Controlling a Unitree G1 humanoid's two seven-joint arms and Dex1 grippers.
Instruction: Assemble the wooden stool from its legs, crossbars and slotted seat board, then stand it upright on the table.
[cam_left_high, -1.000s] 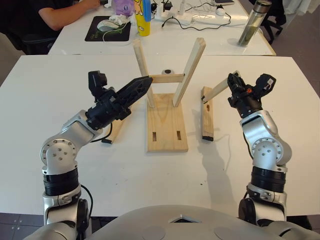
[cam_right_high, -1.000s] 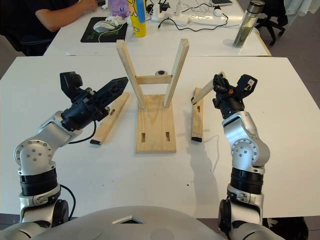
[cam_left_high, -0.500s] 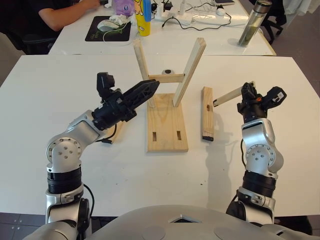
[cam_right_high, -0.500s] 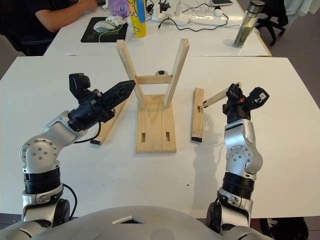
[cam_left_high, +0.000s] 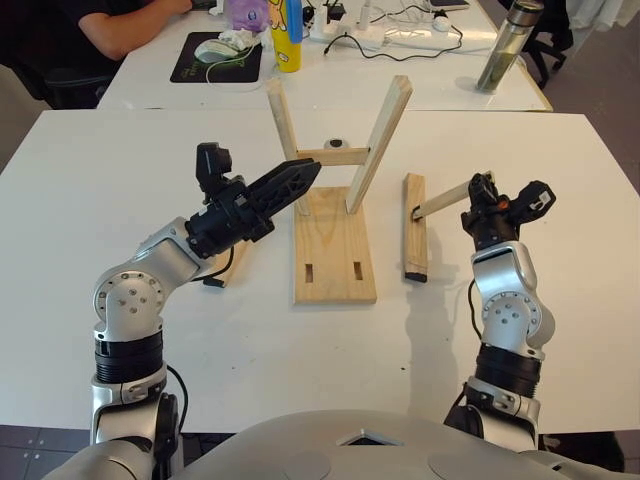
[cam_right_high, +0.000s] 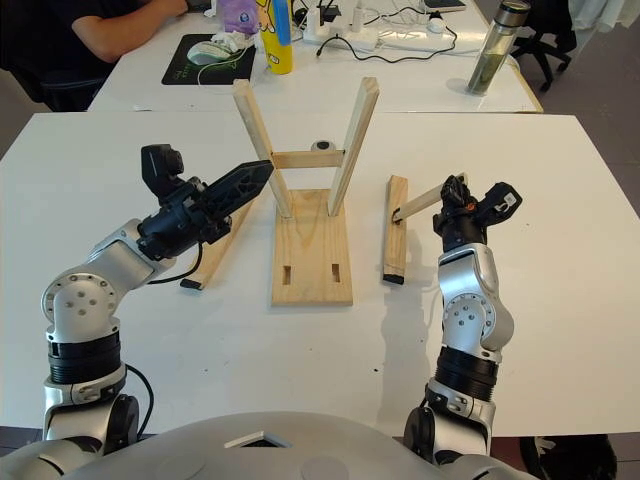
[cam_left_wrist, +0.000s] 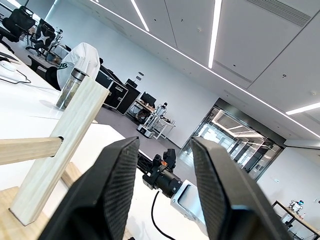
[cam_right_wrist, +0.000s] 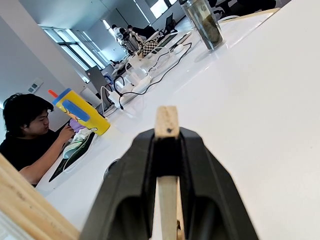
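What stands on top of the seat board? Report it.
Two legs joined by a crossbar stand on the far end of the seat board. Its two near slots lie bare. The leg feet cover whatever joins them to the board.

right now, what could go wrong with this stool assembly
1. The right gripper holds the loose crossbar by its far end. Pushing its tip at the loose leg may just slide that unheld leg away.
2. The open left gripper sits close to a standing leg and could knock it askew.
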